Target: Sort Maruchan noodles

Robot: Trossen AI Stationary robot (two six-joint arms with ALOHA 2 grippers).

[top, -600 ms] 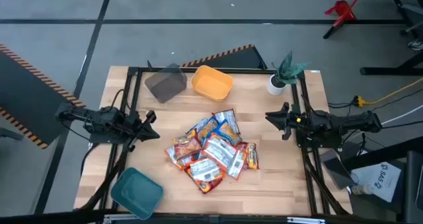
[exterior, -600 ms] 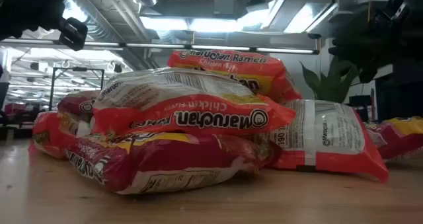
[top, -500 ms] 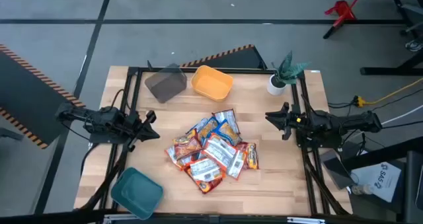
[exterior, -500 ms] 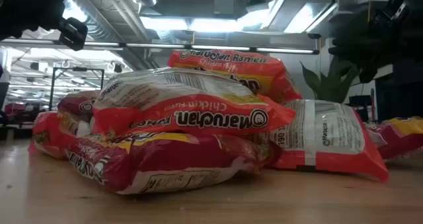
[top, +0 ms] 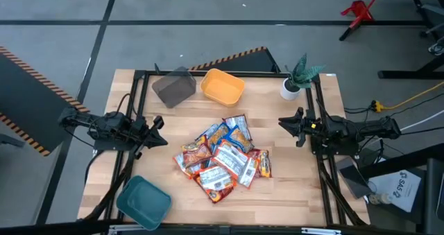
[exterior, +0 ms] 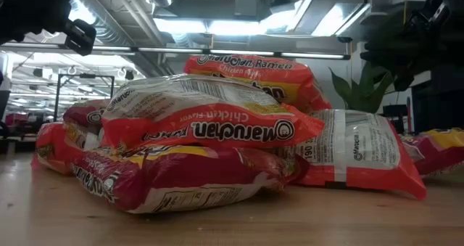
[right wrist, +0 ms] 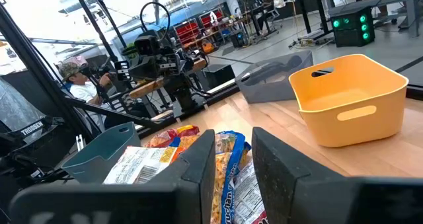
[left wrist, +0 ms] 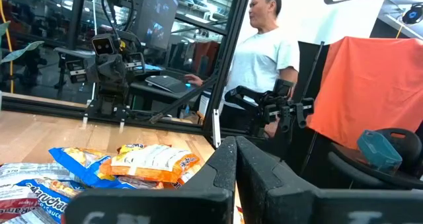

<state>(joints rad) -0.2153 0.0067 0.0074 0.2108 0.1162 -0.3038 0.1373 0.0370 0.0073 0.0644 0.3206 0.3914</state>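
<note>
The Maruchan noodles [top: 223,157] lie in a loose heap of several shiny packets at the table's middle, some stacked on others [exterior: 210,130]. My left gripper [top: 158,129] hovers at the table's left side, shut and empty, pointing at the heap [left wrist: 149,163]. My right gripper [top: 283,124] hovers at the right side, its fingers [right wrist: 232,159] a narrow gap apart with nothing between them, pointing at the heap [right wrist: 198,159].
A grey bin [top: 174,86] and a yellow bin [top: 223,86] stand at the far edge, a teal bin [top: 143,201] at the near left corner, a small potted plant [top: 295,79] at the far right. A person [left wrist: 261,59] stands beyond the table's right side.
</note>
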